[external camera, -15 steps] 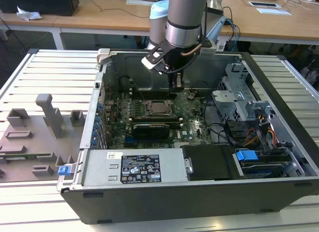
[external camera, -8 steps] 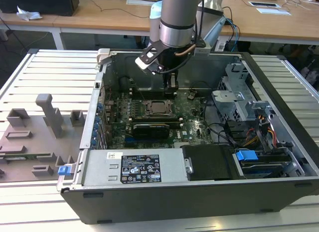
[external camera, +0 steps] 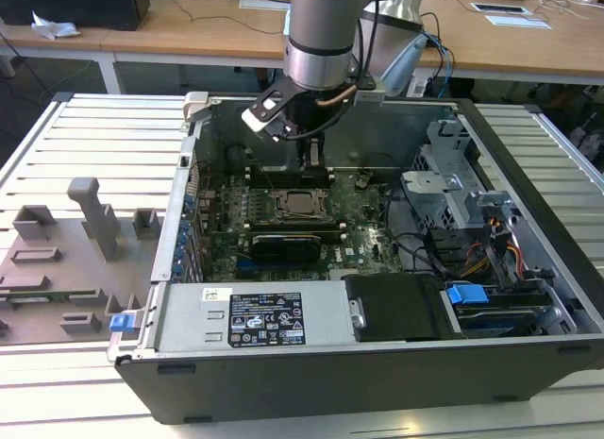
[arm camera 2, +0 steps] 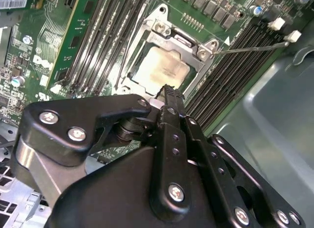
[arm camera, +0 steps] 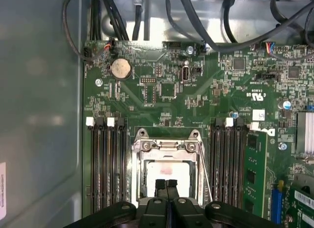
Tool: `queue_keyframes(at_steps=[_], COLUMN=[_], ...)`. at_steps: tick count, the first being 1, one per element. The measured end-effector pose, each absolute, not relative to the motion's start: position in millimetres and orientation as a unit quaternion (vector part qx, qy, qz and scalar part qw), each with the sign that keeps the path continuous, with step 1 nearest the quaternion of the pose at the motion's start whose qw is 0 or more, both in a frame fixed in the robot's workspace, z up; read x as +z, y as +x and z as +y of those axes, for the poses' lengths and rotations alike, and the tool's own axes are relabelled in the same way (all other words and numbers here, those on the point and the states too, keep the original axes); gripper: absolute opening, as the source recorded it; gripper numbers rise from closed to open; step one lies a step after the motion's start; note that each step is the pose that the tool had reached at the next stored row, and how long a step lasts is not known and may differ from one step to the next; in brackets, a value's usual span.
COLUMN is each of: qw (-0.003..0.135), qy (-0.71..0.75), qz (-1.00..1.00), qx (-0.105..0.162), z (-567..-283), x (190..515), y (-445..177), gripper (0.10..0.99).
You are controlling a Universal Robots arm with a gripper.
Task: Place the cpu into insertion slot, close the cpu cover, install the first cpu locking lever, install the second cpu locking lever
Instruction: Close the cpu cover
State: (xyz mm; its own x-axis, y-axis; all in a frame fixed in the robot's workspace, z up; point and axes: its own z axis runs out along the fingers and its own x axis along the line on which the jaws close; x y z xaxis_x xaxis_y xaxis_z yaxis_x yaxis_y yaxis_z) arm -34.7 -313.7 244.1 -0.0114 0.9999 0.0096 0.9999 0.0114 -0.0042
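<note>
Silver cpu cover (arm camera 2: 189,46): lies down over the cpu (arm camera 2: 159,68) in the insertion slot (arm camera: 138,162)
Pincer (arm camera: 166,185): clenched empty, just above it
Risk: I could slip off the thin locking lever (arm camera 2: 250,47) and scrape the green board (arm camera: 171,105)

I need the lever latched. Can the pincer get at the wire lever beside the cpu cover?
Probably yes: the pincer hangs shut close over the cpu cover, and the wire lever runs along its side in the open, with nothing lying across it.
</note>
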Motion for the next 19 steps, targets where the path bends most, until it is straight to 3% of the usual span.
queue_keyframes(at_steps=[19], qw=[0.005], qy=[-0.703], qz=[-0.711], qx=[-0.002], z=[-314], x=[219], y=[-60], gripper=[0.106])
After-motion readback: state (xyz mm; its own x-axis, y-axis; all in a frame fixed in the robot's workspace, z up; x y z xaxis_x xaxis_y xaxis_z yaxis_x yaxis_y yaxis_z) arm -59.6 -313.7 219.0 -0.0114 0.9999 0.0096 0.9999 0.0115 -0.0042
